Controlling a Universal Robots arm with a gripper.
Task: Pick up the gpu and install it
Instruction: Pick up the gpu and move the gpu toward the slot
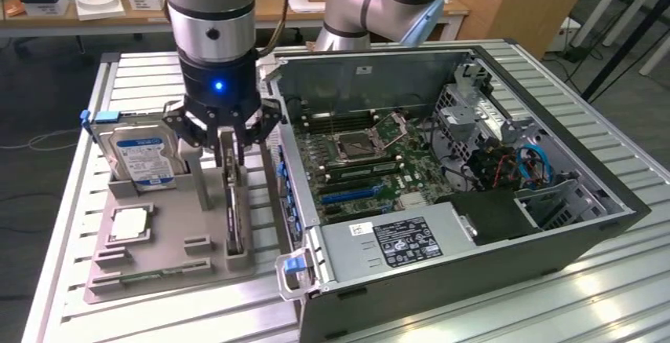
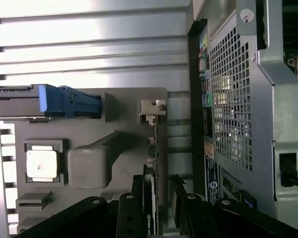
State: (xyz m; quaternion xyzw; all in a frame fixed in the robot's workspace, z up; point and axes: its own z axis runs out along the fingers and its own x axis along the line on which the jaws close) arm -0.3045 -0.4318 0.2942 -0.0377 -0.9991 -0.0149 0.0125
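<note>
The gpu (image 1: 234, 217) (image 2: 156, 148) stands on its long edge in a slot of the grey holder tray (image 1: 157, 272) (image 2: 129, 106), seen as a thin dark strip. The tray rests on the slatted metal surface (image 1: 523, 311) (image 2: 89, 49), just beside the open computer case (image 1: 613, 206) (image 2: 248, 124) and on the exterior view's left of it.

The gripper (image 1: 228, 151) (image 2: 157, 179) hangs directly over the middle of the gpu. The fingers (image 2: 138, 198) stand apart, one on each side of the card's upper edge. In the wrist view a light gap shows between the card and the finger nearer the case, so the fingers straddle the card without clamping it. The card sits seated in its slot, not lifted.

Other items in the tray:
- A hard drive (image 1: 144, 158) with a blue-white label, upright at the far end.
- A small square silver processor chip (image 1: 128, 224) (image 2: 41, 164), flat in its own recess.

Inside the case, the green motherboard (image 1: 356, 155) lies exposed, with the power supply (image 1: 403, 241) at the near end.
</note>
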